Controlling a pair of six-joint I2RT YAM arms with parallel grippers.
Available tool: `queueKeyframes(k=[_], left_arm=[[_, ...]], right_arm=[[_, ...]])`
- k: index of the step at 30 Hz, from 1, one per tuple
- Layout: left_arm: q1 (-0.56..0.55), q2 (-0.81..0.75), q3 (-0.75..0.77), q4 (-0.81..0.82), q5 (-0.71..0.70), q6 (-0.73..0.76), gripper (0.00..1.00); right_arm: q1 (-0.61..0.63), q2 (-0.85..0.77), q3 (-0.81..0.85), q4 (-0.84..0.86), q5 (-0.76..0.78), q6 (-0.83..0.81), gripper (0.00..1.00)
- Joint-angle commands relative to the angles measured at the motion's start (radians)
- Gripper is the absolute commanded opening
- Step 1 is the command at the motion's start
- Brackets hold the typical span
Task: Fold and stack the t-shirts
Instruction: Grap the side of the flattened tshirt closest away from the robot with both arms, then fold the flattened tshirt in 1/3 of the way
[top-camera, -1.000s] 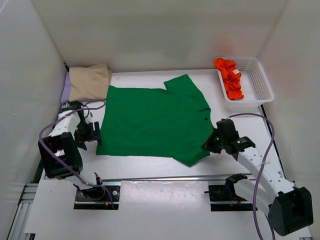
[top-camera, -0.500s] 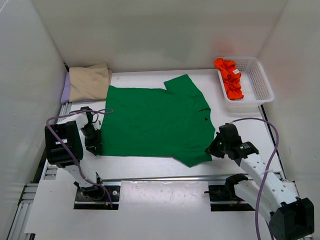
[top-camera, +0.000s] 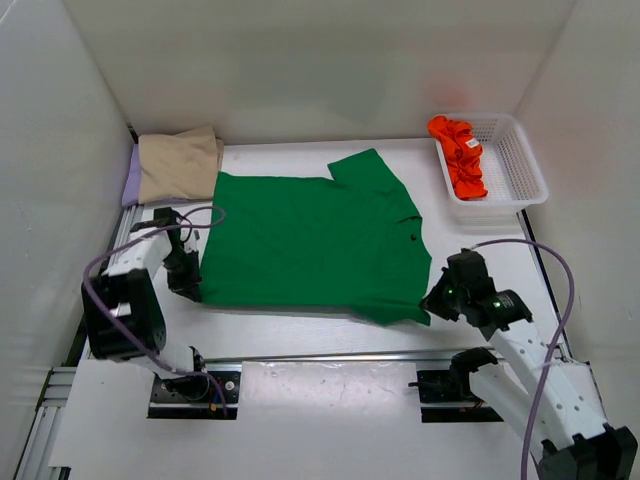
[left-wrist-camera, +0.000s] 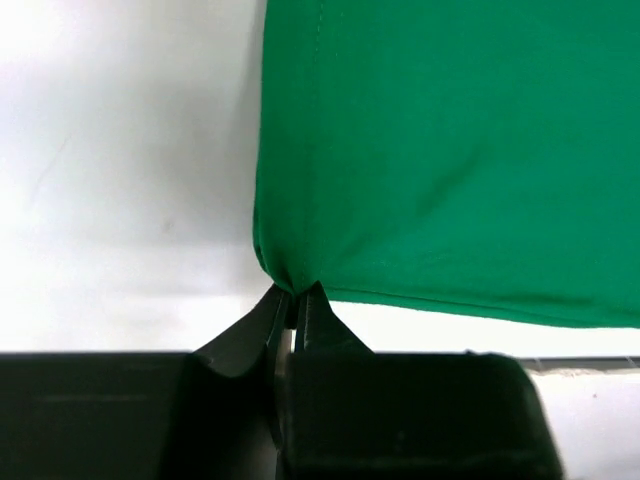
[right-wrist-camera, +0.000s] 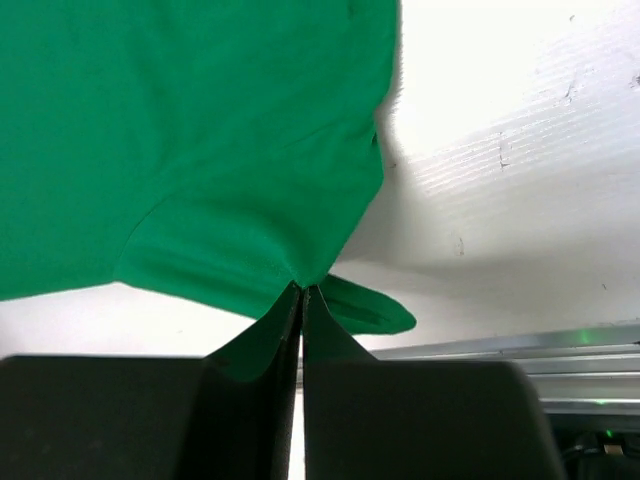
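Seen from above, the green t-shirt (top-camera: 310, 240) lies spread across the middle of the table (top-camera: 300, 335). The beige t-shirt (top-camera: 178, 165) sits folded on the lilac t-shirt (top-camera: 130, 182) at the far left. The orange-red t-shirt (top-camera: 458, 155) is bunched in the white basket (top-camera: 520, 170) (both spots are clear of the green cloth).

In the left wrist view, the left gripper (left-wrist-camera: 293, 300) is pinched tight on the green shirt's near-left corner.

In the right wrist view, the right gripper (right-wrist-camera: 301, 292) is clamped on its near-right edge.

A second ago the left jaws stood open beside that corner. The right arm has since drawn toward the table's front.
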Motion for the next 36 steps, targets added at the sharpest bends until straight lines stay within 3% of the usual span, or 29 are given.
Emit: queueKeyframes(k=[1, 7, 15, 20, 26, 36], left_arm=[[0.003, -0.138, 0.021, -0.094, -0.011, 0.001, 0.10], [0.003, -0.085, 0.129, -0.218, -0.048, 0.001, 0.10], [-0.028, 0.226, 0.520, -0.244, -0.048, 0.001, 0.10], [-0.048, 0.397, 0.698, -0.253, -0.048, 0.001, 0.10], [-0.057, 0.522, 0.787, -0.263, -0.086, 0.001, 0.10], [-0.057, 0.581, 0.854, -0.272, -0.063, 0.001, 0.10]], right_arm=[[-0.006, -0.062, 0.078, -0.116, 0.038, -0.008, 0.00], [-0.006, 0.014, 0.211, -0.047, 0.118, -0.052, 0.00], [-0.085, 0.504, 0.408, 0.221, 0.031, -0.213, 0.00], [-0.147, 0.753, 0.518, 0.275, -0.045, -0.236, 0.00], [-0.180, 0.909, 0.641, 0.275, -0.036, -0.261, 0.00], [-0.202, 1.035, 0.745, 0.239, -0.022, -0.315, 0.00]])
